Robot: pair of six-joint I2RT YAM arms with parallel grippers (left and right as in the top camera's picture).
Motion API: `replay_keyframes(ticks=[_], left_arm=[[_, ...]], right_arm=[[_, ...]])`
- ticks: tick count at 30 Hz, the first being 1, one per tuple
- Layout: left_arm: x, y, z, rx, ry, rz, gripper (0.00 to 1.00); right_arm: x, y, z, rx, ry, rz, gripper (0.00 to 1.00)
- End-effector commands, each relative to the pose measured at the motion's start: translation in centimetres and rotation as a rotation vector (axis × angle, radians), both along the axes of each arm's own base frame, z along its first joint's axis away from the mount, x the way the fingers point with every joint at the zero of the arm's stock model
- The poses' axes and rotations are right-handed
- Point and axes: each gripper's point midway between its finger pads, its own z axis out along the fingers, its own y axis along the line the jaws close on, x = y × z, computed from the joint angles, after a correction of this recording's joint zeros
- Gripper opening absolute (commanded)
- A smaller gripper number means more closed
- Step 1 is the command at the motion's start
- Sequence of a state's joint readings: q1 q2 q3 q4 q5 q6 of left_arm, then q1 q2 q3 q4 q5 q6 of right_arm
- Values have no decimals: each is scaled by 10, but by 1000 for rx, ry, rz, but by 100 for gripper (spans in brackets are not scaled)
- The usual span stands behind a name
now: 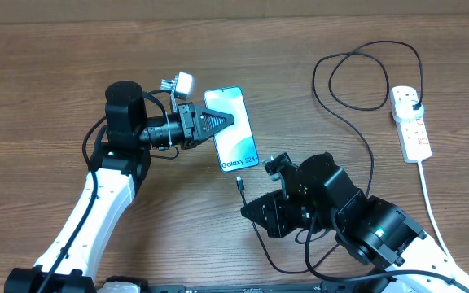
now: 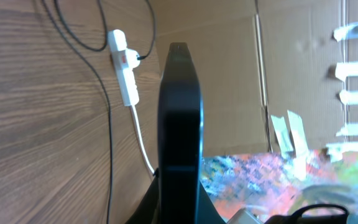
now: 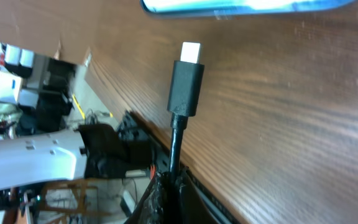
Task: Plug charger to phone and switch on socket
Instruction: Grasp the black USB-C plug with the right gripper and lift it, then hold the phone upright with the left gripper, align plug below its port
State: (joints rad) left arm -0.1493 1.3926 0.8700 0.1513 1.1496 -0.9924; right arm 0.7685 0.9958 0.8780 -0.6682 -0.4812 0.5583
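The phone point(image 1: 233, 130) with a lit screen reading "Galaxy S24+" is held at its left edge by my left gripper point(image 1: 218, 122), which is shut on it; the left wrist view shows its dark edge point(image 2: 180, 112) upright between the fingers. My right gripper point(image 1: 255, 210) is shut on the charger cable point(image 1: 357, 130) just behind its connector tip point(image 1: 241, 184). In the right wrist view the connector point(image 3: 187, 74) points at the phone's lower edge point(image 3: 241, 6), a short gap away. The white plug sits in the white socket point(image 1: 410, 122) at the right.
The socket's thick white cord point(image 1: 428, 191) runs down the right side toward the front edge. The black cable loops across the upper right of the wooden table point(image 1: 55, 89). Cardboard walls show behind in the left wrist view point(image 2: 291, 62).
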Motion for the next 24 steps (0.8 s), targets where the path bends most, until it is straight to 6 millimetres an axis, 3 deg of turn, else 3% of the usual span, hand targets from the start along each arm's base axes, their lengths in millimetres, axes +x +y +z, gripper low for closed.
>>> replay_keyframes(ticks=[1, 6, 12, 14, 16, 19, 22, 24], left_arm=[[-13, -9, 19, -37, -81, -94, 4], [-19, -10, 22, -51, -92, -132, 4], [6, -10, 28, -41, -209, -42, 5], [13, -15, 17, -44, -189, -47, 4], [24, -23, -10, -50, -102, -64, 4], [24, -31, -37, -82, -8, -144, 4], [24, -38, -56, -113, 89, -193, 4], [28, -43, -54, -135, 91, -189, 4]], right_arm=[[4, 4, 12, 38, -39, -14, 4], [-3, -1, 2, -4, -3, -7, 4], [-15, -19, -21, -114, 62, -5, 4], [-12, -25, -27, -157, 60, -35, 4], [-7, -30, -30, -185, 41, -66, 4], [1, -32, -30, -197, 13, -101, 4], [7, -29, -26, -180, -9, -116, 4], [13, -27, -23, -169, -35, -131, 4]])
